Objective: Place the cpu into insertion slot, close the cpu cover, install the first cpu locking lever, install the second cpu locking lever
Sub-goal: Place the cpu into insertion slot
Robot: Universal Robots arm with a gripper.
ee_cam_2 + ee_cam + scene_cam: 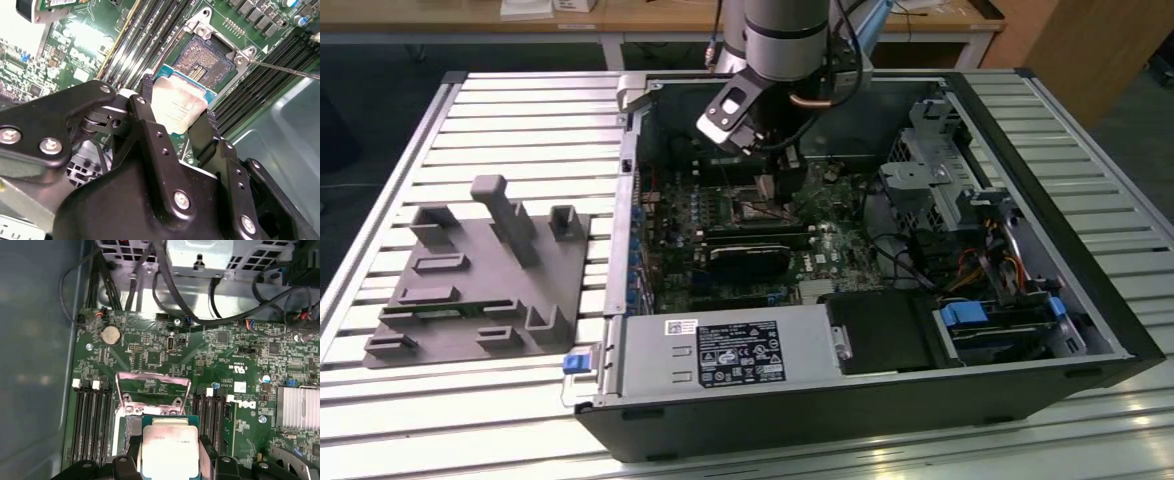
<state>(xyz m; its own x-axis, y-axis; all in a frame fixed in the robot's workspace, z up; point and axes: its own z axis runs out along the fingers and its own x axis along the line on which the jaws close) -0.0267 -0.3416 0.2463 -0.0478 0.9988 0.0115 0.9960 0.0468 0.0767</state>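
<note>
My gripper (pixel 175 120) is shut on the cpu (pixel 176 106), a pale silvery square chip pinched by its edges between two black fingers (pixel 145 112). The chip hovers just over one side of the insertion slot (pixel 207 59), a black socket with a silvery rim on the green board. In the first wrist view the cpu (pixel 169 447) hides most of the insertion slot (pixel 131 429), and the cpu cover (pixel 152 382) stands flipped open beyond it. A thin lever rod (pixel 285 70) sticks out beside the socket. In the exterior view the gripper (pixel 767 190) hangs inside the case above the slot (pixel 753 209).
Memory slots (pixel 92 420) flank the socket on both sides. A finned heat sink (pixel 297 407) and black cables (pixel 235 305) lie nearby. The black labelled power-supply box (pixel 720 355) and drive cage (pixel 934 175) crowd the case. A grey fixture (pixel 480 270) sits on the exterior view's left.
</note>
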